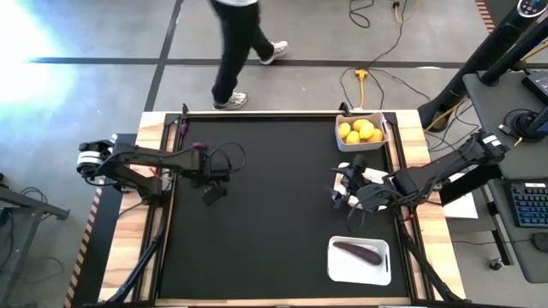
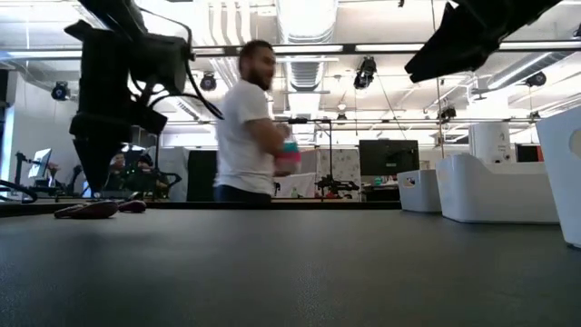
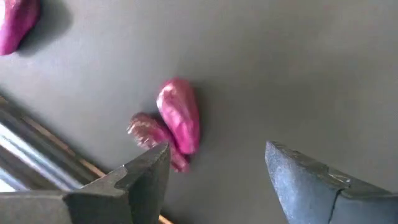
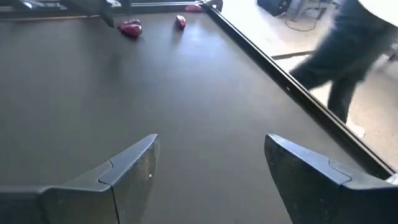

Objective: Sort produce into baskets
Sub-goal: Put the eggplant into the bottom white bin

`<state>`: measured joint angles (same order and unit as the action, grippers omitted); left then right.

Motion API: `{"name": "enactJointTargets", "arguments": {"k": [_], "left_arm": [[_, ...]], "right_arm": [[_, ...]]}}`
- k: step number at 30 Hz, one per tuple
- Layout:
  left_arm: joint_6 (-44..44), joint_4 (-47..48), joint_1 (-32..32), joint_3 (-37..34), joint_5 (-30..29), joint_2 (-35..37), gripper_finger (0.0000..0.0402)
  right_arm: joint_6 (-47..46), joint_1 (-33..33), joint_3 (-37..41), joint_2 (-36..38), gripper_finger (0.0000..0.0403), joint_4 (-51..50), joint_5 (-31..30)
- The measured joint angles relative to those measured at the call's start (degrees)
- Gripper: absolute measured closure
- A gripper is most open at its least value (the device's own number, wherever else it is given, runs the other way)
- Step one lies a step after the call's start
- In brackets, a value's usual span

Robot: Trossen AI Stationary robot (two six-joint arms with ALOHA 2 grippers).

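Note:
Purple produce bits [image 3: 179,119] lie on the black table near its far left corner, with another bit [image 3: 15,25] farther off; they also show in the right wrist view [image 4: 130,28] and the low view [image 2: 86,210]. My left gripper [image 3: 217,168] hangs open above the table beside those bits, pointing steeply down, and touches nothing. My right gripper [image 4: 211,168] is open and holds nothing, raised over the table's right side [image 1: 342,195]. Along the right edge stand three white baskets: one with lemons [image 1: 361,131], one under my right arm [image 1: 374,171], and one with an eggplant [image 1: 358,251].
A person [image 1: 240,51] walks past just beyond the table's far edge and also shows in the low view [image 2: 250,127]. A metal rail [image 4: 273,62] runs along the table's edge. The black mat [image 1: 274,222] between the two arms is bare.

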<state>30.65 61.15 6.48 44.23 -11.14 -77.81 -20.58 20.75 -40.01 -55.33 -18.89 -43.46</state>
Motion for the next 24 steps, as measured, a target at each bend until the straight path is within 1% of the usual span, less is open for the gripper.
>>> {"name": "enactJointTargets", "arguments": {"k": [4, 9, 14, 20, 24], "left_arm": [[-3.02, -1.8, 2.14, -0.15, 0.17, -1.78, 0.0157], [-7.36, -8.06, 6.11, -0.72, -0.1, -5.16, 0.0157], [-10.02, -7.58, 9.63, -0.79, -0.35, -8.82, 0.0157], [-13.64, -8.63, 12.13, -1.65, -0.34, -9.25, 0.0157], [-15.4, -11.06, 15.04, -3.57, 2.17, -8.77, 0.0157]], "right_arm": [[0.22, 0.0, 0.0, -0.56, 0.0123, 0.38, 0.06], [-1.24, 0.0, 0.0, -1.05, 0.0123, 0.41, 0.13], [-1.92, 0.0, 0.0, -1.52, 0.0123, 0.3, 0.25], [-1.94, 0.0, 0.0, -1.97, 0.0132, 0.22, 0.59], [-1.97, 0.0, 0.02, -2.27, 0.0136, -0.02, 1.64]]}}
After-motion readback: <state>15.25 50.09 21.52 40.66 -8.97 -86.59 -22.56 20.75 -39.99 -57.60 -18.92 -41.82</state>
